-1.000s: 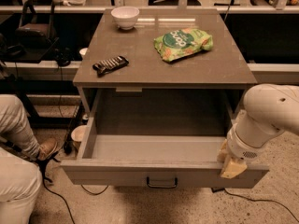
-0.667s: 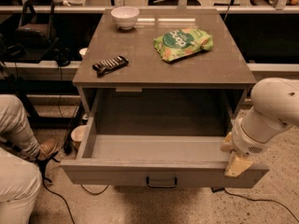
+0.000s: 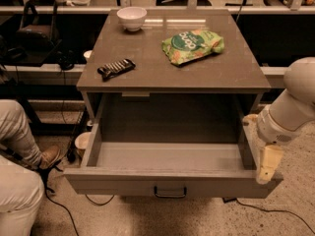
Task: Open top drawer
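The top drawer [image 3: 147, 183] of the grey cabinet stands pulled far out, and its deep grey box interior is empty. Its wide flat front panel carries a small black centre handle [image 3: 170, 191]. My gripper [image 3: 268, 165] hangs from the white arm [image 3: 295, 107] at the right. It sits just outside the drawer's front right corner, beside the right side wall and well away from the handle. No lower drawers show in this view.
On the cabinet top [image 3: 147, 77] lie a white bowl [image 3: 131, 17], a green snack bag [image 3: 192, 45] and a black snack bar [image 3: 116, 68]. A seated person's leg and shoe [image 3: 19, 146] are at the left. A cup [image 3: 82, 142] and cables are on the floor.
My gripper and arm have risen a little, still by the drawer's front right corner, and the gripper has opened fully. The drawer has stayed pulled out as before.
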`<move>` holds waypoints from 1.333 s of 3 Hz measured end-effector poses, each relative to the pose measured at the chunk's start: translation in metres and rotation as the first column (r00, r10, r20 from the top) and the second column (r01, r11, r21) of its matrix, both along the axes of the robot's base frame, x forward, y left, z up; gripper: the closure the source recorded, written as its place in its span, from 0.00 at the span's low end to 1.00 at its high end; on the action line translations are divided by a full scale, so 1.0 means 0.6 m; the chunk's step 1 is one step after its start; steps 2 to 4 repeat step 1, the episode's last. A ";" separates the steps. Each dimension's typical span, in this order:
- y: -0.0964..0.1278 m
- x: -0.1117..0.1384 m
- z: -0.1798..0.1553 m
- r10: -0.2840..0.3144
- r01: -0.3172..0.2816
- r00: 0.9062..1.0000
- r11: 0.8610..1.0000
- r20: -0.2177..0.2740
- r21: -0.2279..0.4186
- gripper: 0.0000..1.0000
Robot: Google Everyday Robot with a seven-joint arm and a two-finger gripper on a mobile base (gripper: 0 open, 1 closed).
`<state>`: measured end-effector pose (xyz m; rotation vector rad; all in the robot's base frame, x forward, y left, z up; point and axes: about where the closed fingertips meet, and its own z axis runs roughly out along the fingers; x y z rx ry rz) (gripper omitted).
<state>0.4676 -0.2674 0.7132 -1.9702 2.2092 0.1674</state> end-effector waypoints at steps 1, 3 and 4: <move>-0.022 0.024 0.063 -0.024 0.026 0.996 0.999 0.081 -0.028 0.00; -0.022 0.024 0.063 -0.024 0.026 0.996 0.999 0.081 -0.028 0.00; -0.022 0.024 0.063 -0.024 0.026 0.996 0.999 0.081 -0.028 0.00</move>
